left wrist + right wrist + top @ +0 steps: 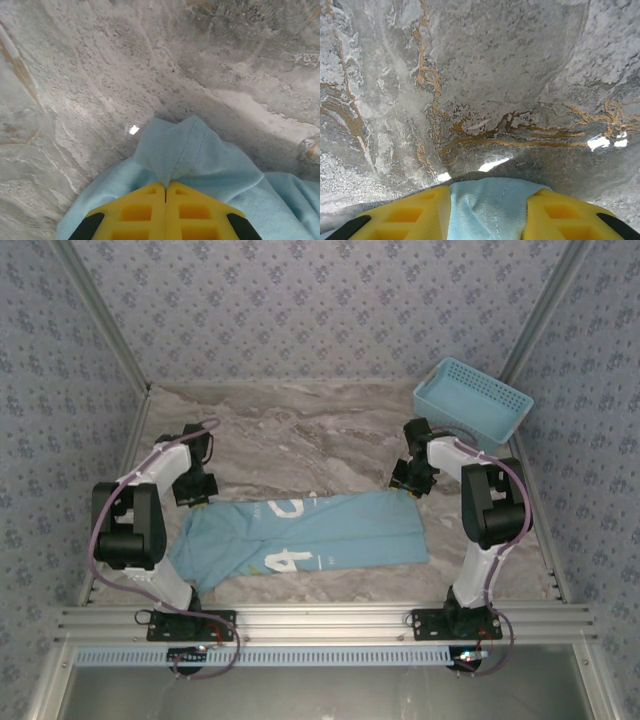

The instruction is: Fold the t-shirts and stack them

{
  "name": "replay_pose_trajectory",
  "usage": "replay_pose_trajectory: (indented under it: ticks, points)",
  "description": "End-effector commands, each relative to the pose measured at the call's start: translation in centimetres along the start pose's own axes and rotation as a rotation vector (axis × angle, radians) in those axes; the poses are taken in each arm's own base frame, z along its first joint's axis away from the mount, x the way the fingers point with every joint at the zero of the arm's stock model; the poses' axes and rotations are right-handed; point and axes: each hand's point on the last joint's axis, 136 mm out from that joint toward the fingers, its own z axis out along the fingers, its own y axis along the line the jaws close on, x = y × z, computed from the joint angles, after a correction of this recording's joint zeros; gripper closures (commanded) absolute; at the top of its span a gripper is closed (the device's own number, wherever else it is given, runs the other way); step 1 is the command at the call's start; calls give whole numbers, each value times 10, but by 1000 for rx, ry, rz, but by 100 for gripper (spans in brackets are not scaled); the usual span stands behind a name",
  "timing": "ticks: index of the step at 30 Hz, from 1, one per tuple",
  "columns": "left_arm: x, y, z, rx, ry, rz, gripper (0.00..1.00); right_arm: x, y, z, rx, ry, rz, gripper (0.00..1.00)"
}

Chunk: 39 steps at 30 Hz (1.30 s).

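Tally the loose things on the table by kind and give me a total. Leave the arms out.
t-shirt: 1
basket: 1
Total: 2

t-shirt (300, 530) lettering partly hidden by folds

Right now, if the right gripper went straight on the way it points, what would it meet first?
Probably the edge of the t-shirt that lies between the fingers of the right gripper. Depth is hard to judge.
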Motion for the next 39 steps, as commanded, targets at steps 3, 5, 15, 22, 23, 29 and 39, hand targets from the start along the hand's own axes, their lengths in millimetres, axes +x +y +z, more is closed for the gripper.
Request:
replay_pose_trajectory:
  ticks: [3,5,15,22,23,29,39]
  points:
    - [-12,24,-17,-8,-36,-96,100,11,-18,14,98,71,4,62]
    - [-15,30,-18,48,-26,-165,100,14,-22,17,119,85,7,64]
    - [-34,47,-8,356,65,-536,100,11,-28,17,182,72,1,73]
    - [-45,44,-21,515,85,-736,100,11,-31,14,212,67,25,79]
    - [-43,46,-22,525,89,-776,100,11,-32,13,214,67,33,79]
    - [-34,41,-6,589,209,-924,100,7,-27,16,190,66,39,79]
    - [-73,38,2,680,137,-811,52,2,-13,15,135,61,-2,79]
